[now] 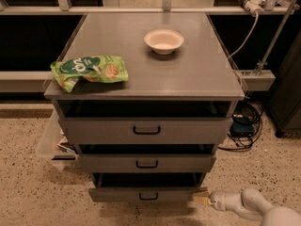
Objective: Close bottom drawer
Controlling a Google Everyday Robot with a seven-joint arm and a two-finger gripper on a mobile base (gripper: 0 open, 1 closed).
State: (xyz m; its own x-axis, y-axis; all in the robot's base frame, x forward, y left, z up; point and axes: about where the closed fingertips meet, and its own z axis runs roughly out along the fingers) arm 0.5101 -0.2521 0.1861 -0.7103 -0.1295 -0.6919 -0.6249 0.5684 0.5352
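Note:
The bottom drawer [148,195] is the lowest, slimmest grey front of the cabinet, with a small black bar handle [148,197]. It stands out only a little from the cabinet, with a dark gap above it. My gripper [201,197] comes in from the lower right on a white arm [249,205]. Its yellowish tip touches the drawer front's right end.
Above are the middle drawer [146,163] and top drawer [146,130], both slightly out. On the cabinet top [197,74] lie a green snack bag [89,71] and a white bowl [163,40]. Cables [244,121] lie on the floor at the right, a plastic bin [51,145] at the left.

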